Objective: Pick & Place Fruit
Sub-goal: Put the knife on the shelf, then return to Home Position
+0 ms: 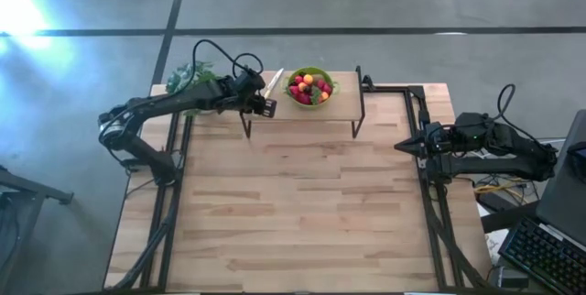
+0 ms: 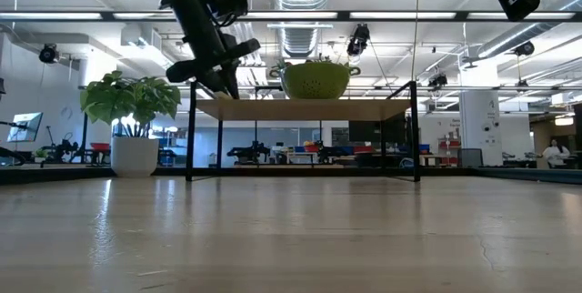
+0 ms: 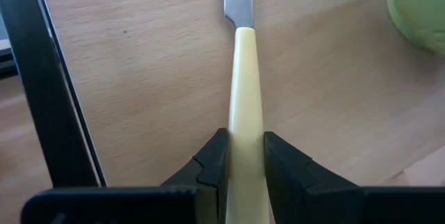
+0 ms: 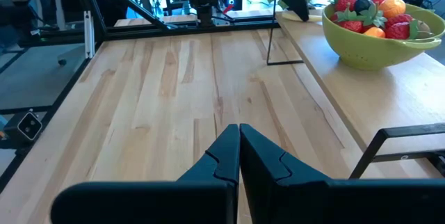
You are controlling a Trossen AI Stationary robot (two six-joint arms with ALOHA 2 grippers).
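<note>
Oddly, the left gripper [image 3: 245, 165] pinches the smooth, pale cream-handled knife [image 3: 243, 78] on the raised light-wood shelf [image 1: 343, 104], not fruit; the glossy red, orange and dark fruit [image 1: 309, 87] sits heaped in the round green bowl [image 1: 309, 100] nearby; the right gripper [image 4: 238, 156] waits closed, empty, at the table's right edge.

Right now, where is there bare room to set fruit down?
The main table between both arms is bare wood. The raised shelf is bare right of the green bowl; left of it is crowded by the knife, shut in the left gripper.
</note>
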